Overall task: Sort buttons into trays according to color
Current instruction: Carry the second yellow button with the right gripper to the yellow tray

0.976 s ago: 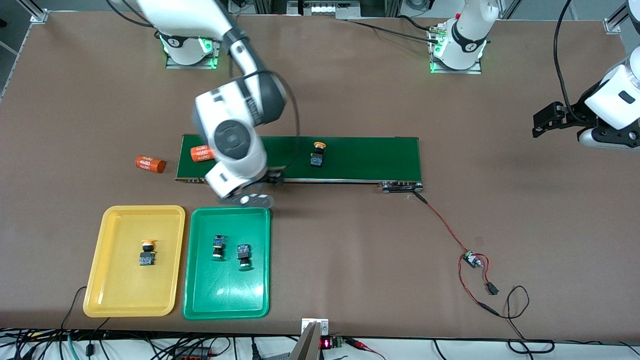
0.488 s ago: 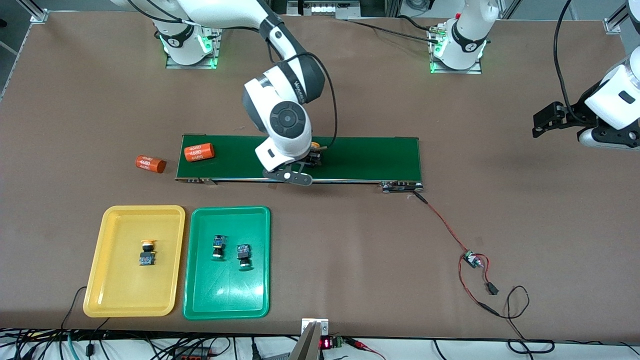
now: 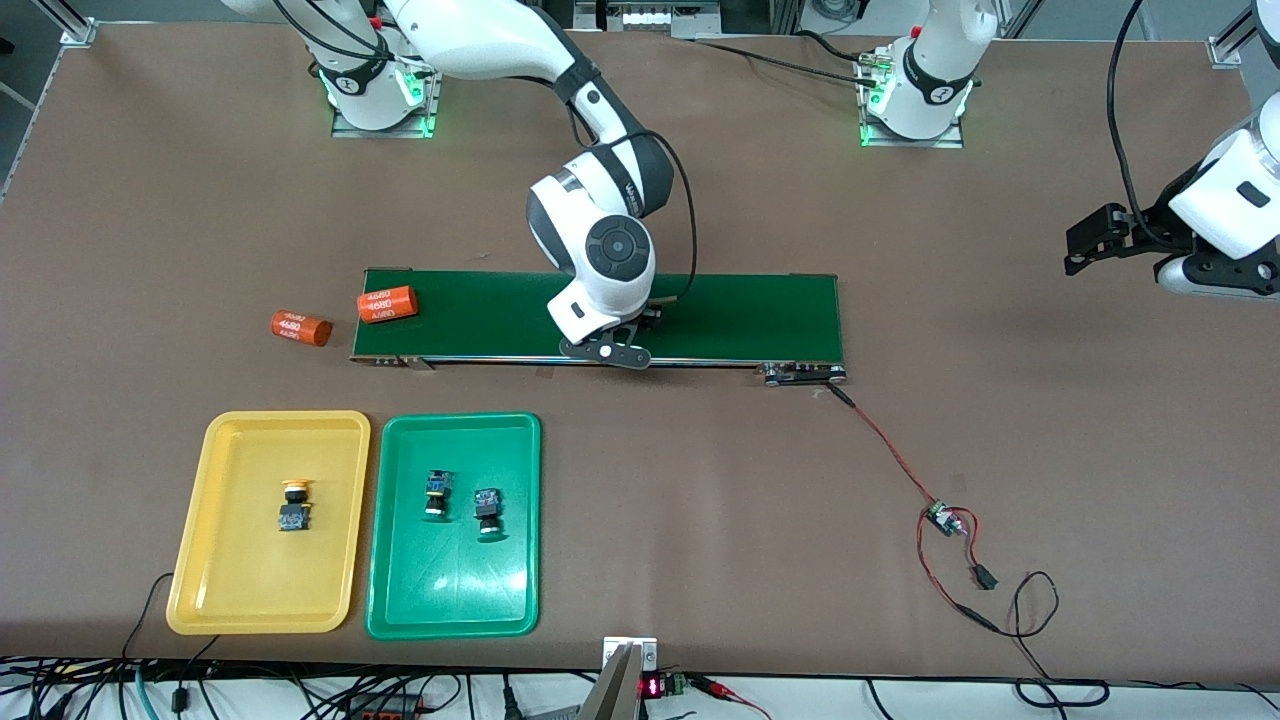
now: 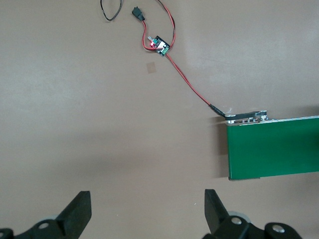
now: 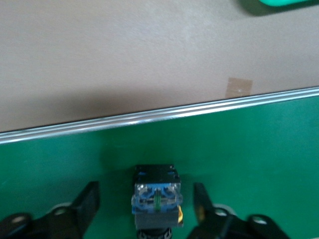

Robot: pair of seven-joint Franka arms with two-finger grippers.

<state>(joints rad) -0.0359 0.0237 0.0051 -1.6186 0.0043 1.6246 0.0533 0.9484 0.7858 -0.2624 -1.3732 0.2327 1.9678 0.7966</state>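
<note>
Worktop (image 3: 700, 200) w/ conveyor belt (image 3: 740, 315); yellow tray (image 3: 215, 590) holding 1 yellow-cap button (image 3: 294, 505), green tray (image 3: 520, 600) 2 green-cap buttons (image 3: 437, 494). Right pincer (image 5: 145, 201) is straddling belt button (image 5: 156, 196), fingers apart, not touching. Left pincer (image 4: 148, 211) is waiting, spread.

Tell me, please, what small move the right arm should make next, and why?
Probably close the right tool onto the yellow-capped button on the conveyor belt. In the right wrist view its fingers flank the button's body with gaps on both sides, so nothing is gripped yet. The left arm waits.
</note>
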